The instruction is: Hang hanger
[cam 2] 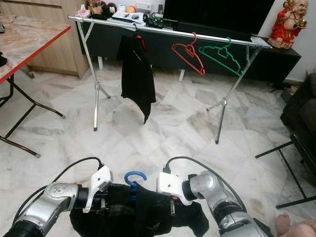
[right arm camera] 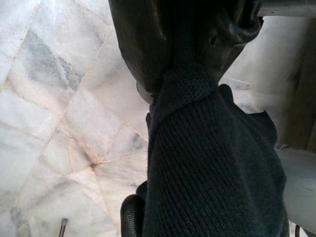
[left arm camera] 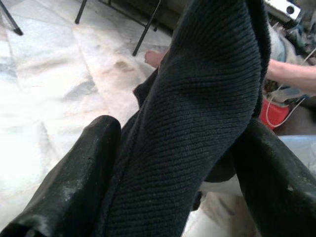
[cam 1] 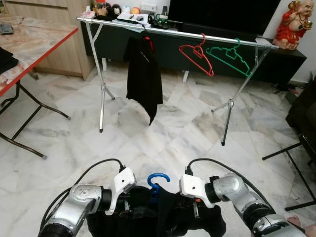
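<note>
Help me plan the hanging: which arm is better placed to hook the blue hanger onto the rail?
Neither clearly: the left gripper and right gripper both clamp the black garment beside the blue hanger, far from the rail.

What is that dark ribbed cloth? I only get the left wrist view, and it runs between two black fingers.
Observer: It is a black garment on a blue hanger, held low in front of the robot.
Operator: Is the other hand helping?
Observer: Yes, the right hand pinches the same knit cloth.
Operator: Where would it hang?
Observer: A silver rail stands ahead across the marble floor.
Operator: Is anything on it?
Observer: A black shirt, a red hanger and a green hanger.
</note>
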Robot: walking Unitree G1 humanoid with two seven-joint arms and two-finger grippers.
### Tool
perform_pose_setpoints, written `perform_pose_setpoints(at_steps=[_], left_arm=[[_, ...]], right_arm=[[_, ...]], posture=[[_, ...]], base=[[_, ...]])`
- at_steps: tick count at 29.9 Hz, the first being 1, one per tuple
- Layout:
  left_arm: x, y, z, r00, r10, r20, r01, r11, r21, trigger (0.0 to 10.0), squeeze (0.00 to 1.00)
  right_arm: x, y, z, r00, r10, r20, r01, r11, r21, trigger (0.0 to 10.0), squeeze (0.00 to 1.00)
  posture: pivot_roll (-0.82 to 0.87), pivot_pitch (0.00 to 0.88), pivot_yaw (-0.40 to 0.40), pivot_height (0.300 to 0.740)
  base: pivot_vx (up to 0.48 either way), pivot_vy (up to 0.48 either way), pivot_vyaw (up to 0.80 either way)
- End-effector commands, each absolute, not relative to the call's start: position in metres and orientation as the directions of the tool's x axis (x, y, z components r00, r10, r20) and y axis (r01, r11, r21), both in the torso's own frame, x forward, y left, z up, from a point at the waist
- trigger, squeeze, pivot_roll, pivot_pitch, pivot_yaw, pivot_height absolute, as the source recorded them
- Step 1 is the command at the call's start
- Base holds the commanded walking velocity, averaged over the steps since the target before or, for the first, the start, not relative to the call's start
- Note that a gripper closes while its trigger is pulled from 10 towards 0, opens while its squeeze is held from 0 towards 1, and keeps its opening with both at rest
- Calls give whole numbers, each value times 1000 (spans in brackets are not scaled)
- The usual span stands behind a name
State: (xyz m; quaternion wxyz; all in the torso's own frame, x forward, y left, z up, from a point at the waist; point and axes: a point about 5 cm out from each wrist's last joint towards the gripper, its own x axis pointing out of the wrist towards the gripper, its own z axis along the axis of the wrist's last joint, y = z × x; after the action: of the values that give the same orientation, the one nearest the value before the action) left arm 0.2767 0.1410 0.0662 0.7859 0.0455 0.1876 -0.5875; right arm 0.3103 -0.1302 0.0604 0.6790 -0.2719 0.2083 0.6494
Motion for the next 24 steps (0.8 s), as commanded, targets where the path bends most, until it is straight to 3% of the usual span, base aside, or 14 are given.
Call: perform_pose_setpoints(at_steps=[1,3,4,5,7,8,9,24], left_arm=[[279,137,66,227,-917,-327,940,294,-173,10000,0],[280,135,67,225,-918,-325,940,293,-175,10000,0],[280,135,67,225,-919,-324,940,292,-175,9333,0],[281,134,67,229,-919,-322,939,296,-175,6039,0],[282,134,67,237,-917,-320,937,302,-174,667,0],[282,134,67,237,-917,-319,937,303,-174,667,0],[282,134,67,238,-917,-319,937,304,-174,0,0],[282,133,68,236,-922,-306,933,303,-194,0,0]], right_arm=[[317,-128,71,90,803,-589,-993,26,-116,0,0],[317,-127,72,80,810,-581,-994,20,-109,0,0],[317,-127,72,80,810,-581,-994,20,-109,0,0],[317,-127,73,81,810,-580,-994,20,-111,0,0],[318,-127,73,82,811,-579,-994,20,-111,0,0],[318,-127,73,83,812,-578,-993,21,-112,0,0],[318,-127,73,83,812,-577,-993,22,-112,0,0],[324,-131,79,144,813,-564,-988,84,-131,0,0]], posture=[[28,73,-121,740],[27,77,-121,740],[27,77,-121,740],[25,81,-121,740],[25,81,-121,740],[25,81,-121,740],[25,81,-121,740],[23,99,-117,740]], base=[[0,0,0],[0,0,0],[0,0,0],[0,0,0],[0,0,0],[0,0,0],[0,0,0],[0,0,0]])
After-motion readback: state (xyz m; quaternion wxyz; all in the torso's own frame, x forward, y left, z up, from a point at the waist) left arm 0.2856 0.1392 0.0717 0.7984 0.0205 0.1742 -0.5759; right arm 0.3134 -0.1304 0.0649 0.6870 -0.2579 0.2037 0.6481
